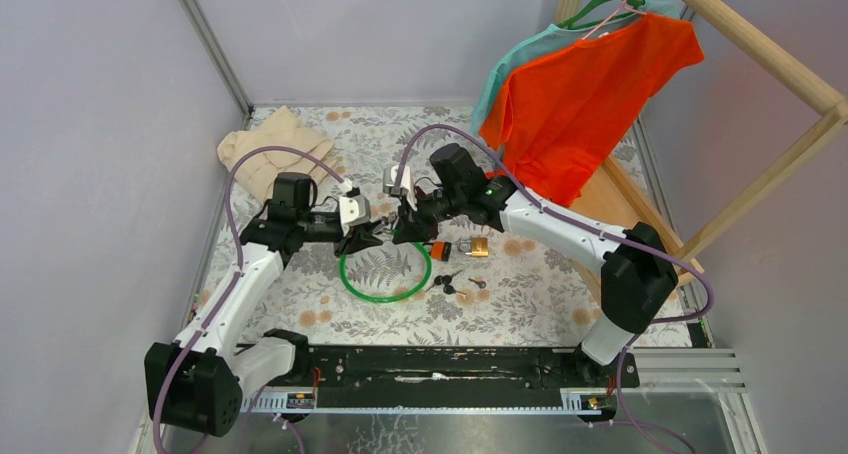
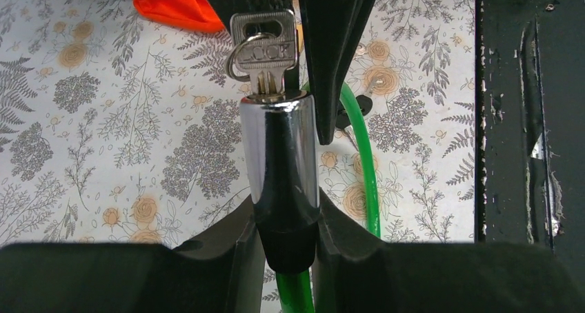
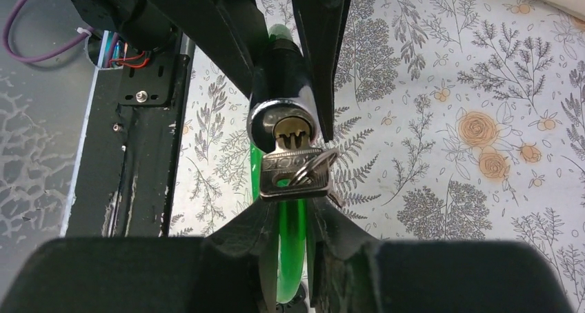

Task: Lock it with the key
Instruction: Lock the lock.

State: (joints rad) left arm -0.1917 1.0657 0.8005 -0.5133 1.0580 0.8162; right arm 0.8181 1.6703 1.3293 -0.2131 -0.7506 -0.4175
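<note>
Above the tabletop's centre, my left claw [image 2: 286,223] pinches the chrome cylinder [image 2: 279,154] of the green cable lock [image 1: 386,300]. My right claw [image 3: 293,206] pinches the key [image 3: 293,177], which is seated in the keyway. I should twist squarely about the cylinder's axis, with the left claw firm.

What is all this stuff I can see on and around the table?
cable lock: one, green loop with chrome barrel, mid-table
key: one, silver, in the barrel's keyhole
spare keys: small bunch, black-headed, right of the loop
padlock: one, brass, above the spare keys
cloth: one, beige, back left
shirts: two, orange and teal, hanging at right
rack: one, pale wood, right side
tablecloth: one, floral, covering the table
left gripper: one, black, shut on the barrel
right gripper: one, black, gripping the key
</note>
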